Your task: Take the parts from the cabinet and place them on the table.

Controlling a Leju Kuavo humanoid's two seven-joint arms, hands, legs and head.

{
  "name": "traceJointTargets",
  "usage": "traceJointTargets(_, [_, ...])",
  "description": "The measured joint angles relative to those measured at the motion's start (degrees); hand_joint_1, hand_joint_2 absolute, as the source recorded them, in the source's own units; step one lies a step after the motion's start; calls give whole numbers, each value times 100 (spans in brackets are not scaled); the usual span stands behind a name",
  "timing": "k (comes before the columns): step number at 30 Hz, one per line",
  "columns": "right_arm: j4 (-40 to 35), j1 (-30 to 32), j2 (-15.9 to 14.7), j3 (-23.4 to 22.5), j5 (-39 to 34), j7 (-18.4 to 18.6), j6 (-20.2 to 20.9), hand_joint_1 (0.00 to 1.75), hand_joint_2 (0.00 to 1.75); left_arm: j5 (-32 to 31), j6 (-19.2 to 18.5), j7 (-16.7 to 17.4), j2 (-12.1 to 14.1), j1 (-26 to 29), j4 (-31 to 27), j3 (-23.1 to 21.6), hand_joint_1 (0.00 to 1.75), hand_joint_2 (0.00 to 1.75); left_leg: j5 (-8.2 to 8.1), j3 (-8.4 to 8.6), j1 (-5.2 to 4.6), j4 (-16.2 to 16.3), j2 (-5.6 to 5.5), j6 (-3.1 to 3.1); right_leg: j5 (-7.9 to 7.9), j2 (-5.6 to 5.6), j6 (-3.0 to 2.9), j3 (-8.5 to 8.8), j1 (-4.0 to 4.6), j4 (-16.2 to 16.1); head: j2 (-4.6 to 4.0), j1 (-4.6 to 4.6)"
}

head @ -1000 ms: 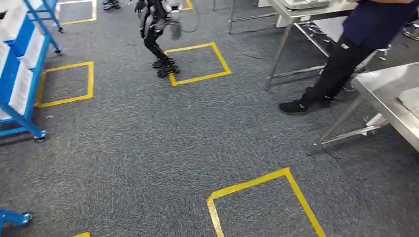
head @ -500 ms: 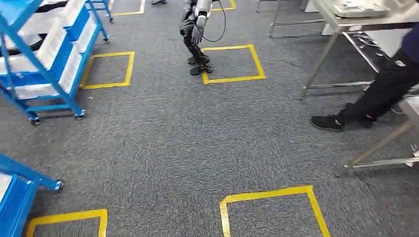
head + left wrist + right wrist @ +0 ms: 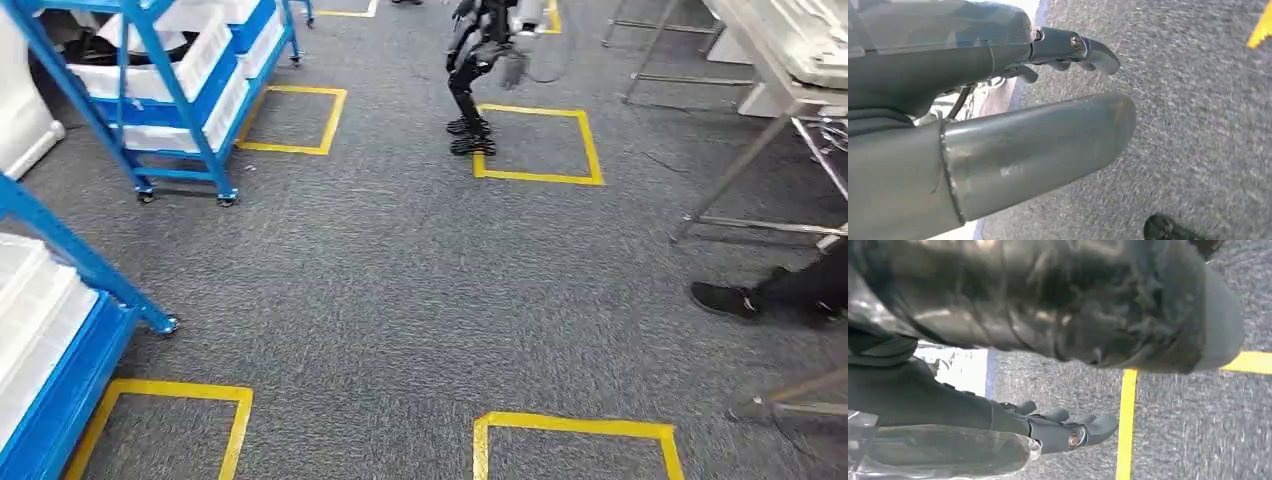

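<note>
Head view first: you're looking down on grey carpet (image 3: 400, 290) marked with yellow taped squares (image 3: 537, 143). A blue wheeled cabinet (image 3: 175, 90) stands at upper left, its shelves loaded with white bins (image 3: 190, 62) — whatever parts sit inside them you cannot make out from here. A second blue rack (image 3: 60, 330) with white bins fills the lower left corner. Another humanoid robot (image 3: 478, 70) stands at the left edge of a taped square, top centre. At upper right there's the steel counter (image 3: 790, 60), and a person's dark shoe and trouser leg (image 3: 770, 295) come in from the right edge.

Left wrist view now: your left hand (image 3: 1013, 110) hangs over the carpet, thick grey thumb stretched out, darker fingers (image 3: 1088, 50) apart from it, nothing between them — it's released. A dark shoe (image 3: 1163, 229) shows at the frame's edge.

Right wrist view: your right hand (image 3: 1048, 432) looks released too, fingers (image 3: 1093, 425) loosely extended with nothing in them, over carpet and a yellow tape line (image 3: 1126, 425).
</note>
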Motion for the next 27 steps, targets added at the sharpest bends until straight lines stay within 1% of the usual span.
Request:
traceJointTargets(1, [-2,2,0,0,0,0,2,0,0,-2,0,0,2,3,0,0,0,0,-5,14,-10,7,-103,1,234,13,-27,57,2,-210,2,0])
traceJointTargets(2, [-2,3,0,0,0,0,4,0,0,-4,-2,0,4,5,0,2,0,0,-10,31,-12,15,-193,-1,534,50,-63,208,8,-612,2,0])
traceJointTargets(3, [-2,2,0,0,0,0,9,0,0,-4,-4,0,2,4,0,2,0,0,-20,45,-11,18,-282,-4,861,167,-105,408,18,-1141,2,0])
traceJointTargets(4, [-2,14,-2,0,0,0,9,0,0,-4,-4,0,-2,3,0,2,0,0,-23,42,3,18,-347,-8,1027,439,-146,533,43,-1558,0,0])
traceJointTargets(5, [-2,27,-15,0,0,0,11,0,0,-2,-7,-2,-18,-12,0,2,0,0,-24,7,-14,39,-412,-41,992,712,-181,551,20,-1632,2,-2])
traceJointTargets(6, [-2,21,-15,0,0,0,11,0,0,-4,-7,0,-17,-16,0,2,0,0,-7,-33,24,41,-479,-79,985,645,-173,583,31,-1690,2,7])
traceJointTargets(8, [-2,-20,-17,0,2,0,11,0,0,-2,-7,-2,-15,16,0,2,0,0,27,-50,66,-8,-634,-163,979,528,-196,593,66,-1700,2,2])
traceJointTargets(9, [-2,-25,-15,0,2,0,11,0,0,-2,-4,-2,-13,31,0,4,0,0,48,-65,21,-40,-730,-216,1018,425,-235,641,14,-1808,2,2])
traceJointTargets(10, [-2,-22,-11,0,2,0,11,0,0,-2,-4,-2,-4,30,0,4,0,0,-21,-71,16,54,-481,-207,1056,299,-251,705,-5,-1892,0,2])
traceJointTargets(11, [-2,-4,-11,0,2,-2,11,0,0,-2,-4,2,-11,19,0,4,0,0,-219,-191,-3,308,-114,-226,1066,215,-303,747,-1,-1954,2,-13])
traceJointTargets(12, [-2,14,-11,0,2,-2,11,0,0,-2,-6,0,-9,2,0,4,0,0,-434,-379,8,691,44,-251,1066,107,-309,756,14,-1962,2,-11])
traceJointTargets(13, [-2,28,-11,0,2,0,22,0,0,0,-7,0,-9,-10,0,4,0,0,-640,-609,27,1150,126,-283,1054,-8,-317,761,26,-1956,0,-11])
traceJointTargets(14, [-2,30,-11,0,2,0,20,0,0,-2,-4,0,-9,-11,0,4,0,0,-743,-764,43,1450,148,-311,1042,-101,-319,763,28,-1949,2,-11])
traceJointTargets(15, [-2,31,-11,0,2,0,20,0,0,-2,-7,0,-9,-5,0,4,0,0,-721,-841,65,1600,166,-341,1026,-199,-316,765,27,-1941,0,-13])
traceJointTargets(16, [-2,26,-11,0,2,0,20,0,0,0,-7,2,-7,11,0,7,0,0,-567,-770,92,1452,191,-367,1006,-285,-301,767,20,-1926,0,-13])
traceJointTargets(17, [-2,20,-11,0,2,0,20,0,0,0,-7,4,-4,29,0,9,0,0,-326,-572,114,1071,227,-393,978,-359,-280,771,10,-1896,0,-13])
traceJointTargets(18, [0,16,-11,0,2,0,22,0,0,0,-7,4,-2,33,0,9,0,0,-83,-311,126,578,293,-409,942,-427,-251,781,-4,-1860,2,-13])
traceJointTargets(19, [-2,16,-11,0,2,0,22,0,0,0,-7,4,-2,27,0,11,0,0,67,-44,135,56,481,-418,892,-504,-209,798,-9,-1813,0,-11])
traceJointTargets(20, [-2,18,-13,0,2,0,20,0,0,-2,-9,2,-4,10,0,11,0,0,-10,-11,65,65,563,-365,860,-549,-163,790,30,-1795,0,-13])
traceJointTargets(21, [-2,12,-13,0,2,0,20,0,0,-2,-9,2,-4,10,0,13,0,0,19,-30,74,27,495,-291,842,-593,-134,801,36,-1764,2,-7])
traceJointTargets(22, [-2,-3,-13,2,2,0,20,0,0,0,-11,2,-2,17,0,15,0,0,14,-45,52,47,448,-262,850,-618,-113,816,38,-1772,0,-9])
traceJointTargets(23, [-2,-26,-11,0,2,0,20,0,0,0,-11,4,2,34,0,20,0,0,9,-52,27,53,404,-218,860,-656,-77,834,23,-1791,0,-11])
traceJointTargets(24, [-2,-65,-7,2,2,0,24,0,0,0,-11,4,11,39,0,28,0,0,28,-37,39,8,351,-164,850,-701,-41,863,13,-1803,2,-11])
traceJointTargets(25, [-2,-66,-4,4,9,0,28,0,0,0,-11,4,11,28,0,31,0,0,59,13,69,-45,294,-120,810,-696,-3,874,-3,-1813,2,-13])
traceJointTargets(26, [-2,-55,-4,4,11,0,28,0,0,0,-11,4,11,32,0,33,0,0,78,32,83,-81,261,-86,650,-330,16,823,-42,-1616,0,-7])
traceJointTargets(27, [-2,-49,-4,4,13,2,31,0,0,2,-13,4,11,23,0,35,0,0,88,13,84,-80,206,-64,397,-113,15,616,-40,-1201,2,-7])
